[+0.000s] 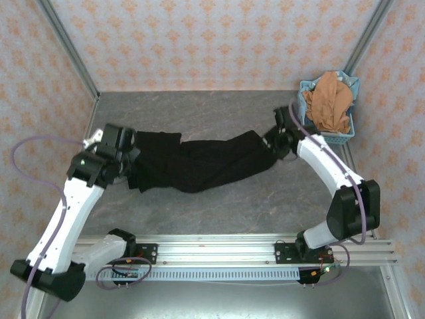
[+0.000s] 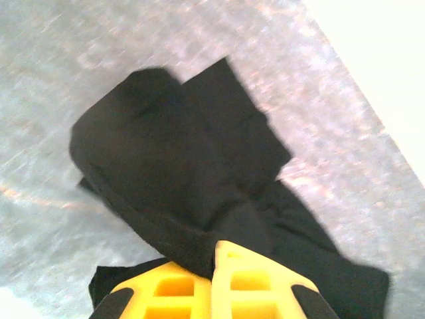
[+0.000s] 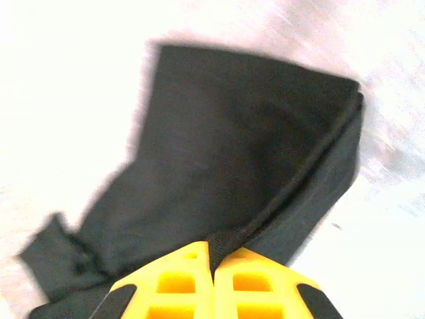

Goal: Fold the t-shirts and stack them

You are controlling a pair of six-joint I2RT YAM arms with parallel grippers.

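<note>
Two ends pinched: left gripper and right gripper each clamped on black t-shirt, its long axis spanning between them.

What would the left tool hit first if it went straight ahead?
Likely the black t-shirt: the left tool is shut on its edge, and more of that cloth lies straight ahead.

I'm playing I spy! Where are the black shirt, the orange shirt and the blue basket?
black shirt [image 1: 192,163]: top external view, middle of the cloth.
orange shirt [image 1: 329,103]: top external view, middle of the bunched cloth.
blue basket [image 1: 334,139]: top external view, its near wall.
</note>
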